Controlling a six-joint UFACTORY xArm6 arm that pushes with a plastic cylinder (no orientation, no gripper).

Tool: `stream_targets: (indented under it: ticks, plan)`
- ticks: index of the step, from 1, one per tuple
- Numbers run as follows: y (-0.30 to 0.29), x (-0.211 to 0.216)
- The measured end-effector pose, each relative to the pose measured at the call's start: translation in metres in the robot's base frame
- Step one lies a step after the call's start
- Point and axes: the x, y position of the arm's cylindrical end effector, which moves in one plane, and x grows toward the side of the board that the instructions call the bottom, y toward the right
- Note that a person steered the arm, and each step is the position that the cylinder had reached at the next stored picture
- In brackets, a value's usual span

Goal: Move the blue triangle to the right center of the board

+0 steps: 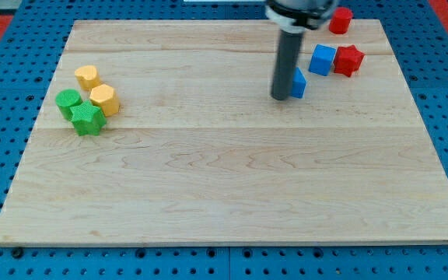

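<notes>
The blue triangle (299,82) lies in the upper right part of the wooden board (232,187), partly hidden behind my rod. My tip (280,97) rests on the board against the triangle's left side. A blue cube (323,59) sits just above and to the right of the triangle, with a red star-shaped block (348,60) touching the cube's right side.
A red cylinder (341,19) stands at the board's top right edge. At the left sit two yellow blocks (88,77) (104,100), a green cylinder (68,102) and a green star-shaped block (88,120), clustered together.
</notes>
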Motion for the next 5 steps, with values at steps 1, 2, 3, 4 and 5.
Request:
stream_targets:
  ticks: [1, 2, 3, 4, 5]
  plan:
    - [-0.020, -0.030]
    - [0.041, -0.027]
    - [0.098, 0.011]
    - [0.051, -0.018]
    - [0.006, -0.074]
